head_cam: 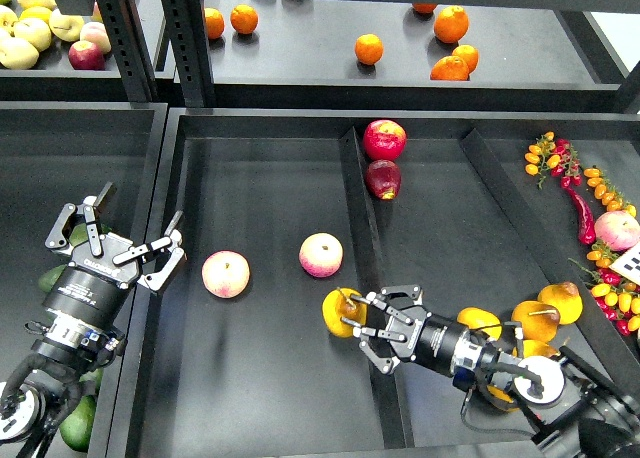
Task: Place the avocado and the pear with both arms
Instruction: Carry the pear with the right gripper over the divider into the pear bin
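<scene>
My right gripper (358,323) is shut on a golden pear (338,312) with a brown stem, held at the left side of the divider (362,228) in the middle bin. Several more pears (536,320) lie at the lower right, partly hidden by my right arm. My left gripper (118,240) is open and empty, over the wall between the left bin and the middle bin. Dark green avocados lie in the left bin: one (53,278) beside my left arm, one (78,424) at the bottom left, and one (80,235) peeking between the fingers.
Two pink-yellow apples (226,274) (321,255) lie in the middle bin's left half. Two red apples (384,139) sit at the divider's far end. Chillies and cherry tomatoes (588,203) fill the right bin. Oranges (368,49) and pale apples (30,33) sit on the upper shelf.
</scene>
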`<control>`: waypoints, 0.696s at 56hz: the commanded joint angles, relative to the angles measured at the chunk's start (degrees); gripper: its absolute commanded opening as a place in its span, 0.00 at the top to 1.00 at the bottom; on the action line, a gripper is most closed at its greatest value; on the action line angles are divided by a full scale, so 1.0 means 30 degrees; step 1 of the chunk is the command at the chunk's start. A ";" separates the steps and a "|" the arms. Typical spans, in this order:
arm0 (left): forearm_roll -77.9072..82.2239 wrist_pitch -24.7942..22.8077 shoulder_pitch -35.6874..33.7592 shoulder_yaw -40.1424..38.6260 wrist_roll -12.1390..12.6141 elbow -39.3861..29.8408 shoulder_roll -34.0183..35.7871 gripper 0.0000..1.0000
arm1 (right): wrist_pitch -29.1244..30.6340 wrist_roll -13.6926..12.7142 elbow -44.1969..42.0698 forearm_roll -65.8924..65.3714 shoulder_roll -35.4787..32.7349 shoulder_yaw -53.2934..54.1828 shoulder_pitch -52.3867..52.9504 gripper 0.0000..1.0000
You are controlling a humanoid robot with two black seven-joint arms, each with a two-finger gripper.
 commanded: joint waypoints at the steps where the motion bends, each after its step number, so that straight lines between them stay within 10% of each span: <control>1: -0.0038 0.0000 -0.0062 0.0030 0.0015 0.0240 0.0000 0.01 | 0.0000 0.0000 0.0080 0.1142 -0.1694 0.0179 0.0274 0.82; 14: -0.0038 0.0000 -0.0120 0.0118 0.0015 0.0328 0.0000 0.01 | 0.0000 0.0000 0.0578 0.2432 -0.4919 0.0179 -0.1160 0.82; 39: -0.0038 0.0000 -0.0208 0.0176 0.0074 0.0445 0.0000 0.01 | 0.0000 0.0000 0.0578 0.1173 -0.4159 -0.0202 -0.3885 0.81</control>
